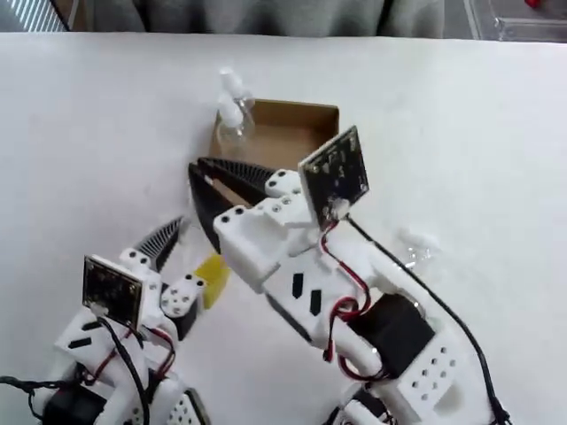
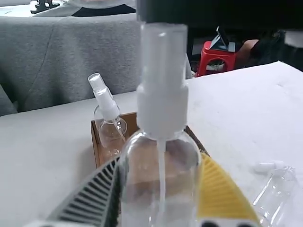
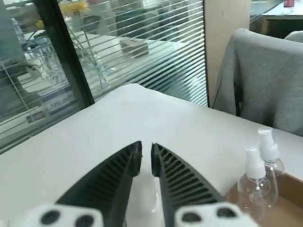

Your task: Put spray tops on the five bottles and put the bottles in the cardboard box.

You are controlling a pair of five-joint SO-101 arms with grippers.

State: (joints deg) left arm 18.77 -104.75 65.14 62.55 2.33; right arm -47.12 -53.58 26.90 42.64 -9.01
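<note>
Bottle upright in my left gripper, ribbed fingers clamped on clear, round plastic to steady it. My right gripper pinches, it seems, the white spray top from above. Beyond, two capped bottles stand in the cardboard box.

White table bears cardboard box and loose bottle.
</note>
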